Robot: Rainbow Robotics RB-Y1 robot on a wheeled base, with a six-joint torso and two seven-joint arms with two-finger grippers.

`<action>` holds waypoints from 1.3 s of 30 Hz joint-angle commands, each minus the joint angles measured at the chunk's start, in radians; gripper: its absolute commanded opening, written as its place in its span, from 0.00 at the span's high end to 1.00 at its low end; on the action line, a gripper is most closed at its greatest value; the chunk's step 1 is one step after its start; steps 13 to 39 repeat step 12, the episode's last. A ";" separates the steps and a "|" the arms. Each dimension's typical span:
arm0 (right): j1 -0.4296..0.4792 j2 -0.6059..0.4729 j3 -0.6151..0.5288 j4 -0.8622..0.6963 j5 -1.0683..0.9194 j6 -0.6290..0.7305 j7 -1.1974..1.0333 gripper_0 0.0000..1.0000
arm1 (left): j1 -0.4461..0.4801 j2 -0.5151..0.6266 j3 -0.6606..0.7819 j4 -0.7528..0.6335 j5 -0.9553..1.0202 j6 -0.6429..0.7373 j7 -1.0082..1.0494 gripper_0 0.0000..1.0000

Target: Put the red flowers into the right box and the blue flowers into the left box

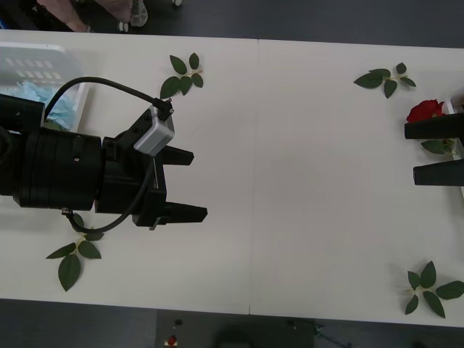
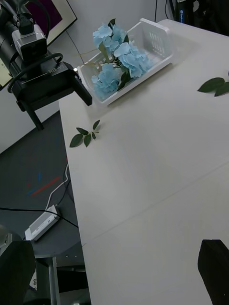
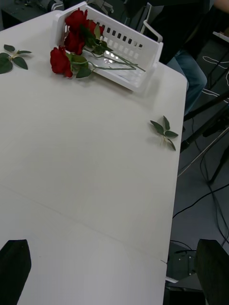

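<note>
Blue flowers [image 2: 119, 62] lie piled in the left box [image 2: 160, 35], a white slotted tray at the table's far left, also visible as blue flowers [image 1: 32, 101] in the front view. Red flowers [image 3: 78, 28] lie in the right box [image 3: 138, 78]; one rose head [image 3: 59, 61] hangs over its rim onto the table, and the front view has it as a rose [image 1: 425, 110] at the right edge. My left gripper [image 1: 190, 185] hovers open and empty over the table's left half. My right gripper [image 1: 410, 152] is open and empty just beside that rose.
Loose leaf sprigs lie on the white table: one [image 1: 183, 72] at the far left-centre, one [image 1: 384, 78] at the far right, one [image 1: 72, 254] near the front left, one [image 1: 431, 290] near the front right. A cable [image 1: 101, 83] loops off my left wrist.
</note>
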 commanded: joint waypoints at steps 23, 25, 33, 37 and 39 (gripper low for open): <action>-0.021 -0.011 -0.004 -0.008 -0.006 0.006 0.008 0.00 | -0.017 0.007 0.018 -0.013 -0.007 -0.004 -0.002 0.00; -0.021 -0.011 -0.004 -0.008 -0.006 0.006 0.008 0.00 | -0.017 0.007 0.018 -0.013 -0.007 -0.004 -0.002 0.00; -0.021 -0.011 -0.004 -0.008 -0.006 0.006 0.008 0.00 | -0.017 0.007 0.018 -0.013 -0.007 -0.004 -0.002 0.00; -0.021 -0.011 -0.004 -0.008 -0.006 0.006 0.008 0.00 | -0.017 0.007 0.018 -0.013 -0.007 -0.004 -0.002 0.00; -0.021 -0.011 -0.004 -0.008 -0.006 0.006 0.008 0.00 | -0.017 0.007 0.018 -0.013 -0.007 -0.004 -0.002 0.00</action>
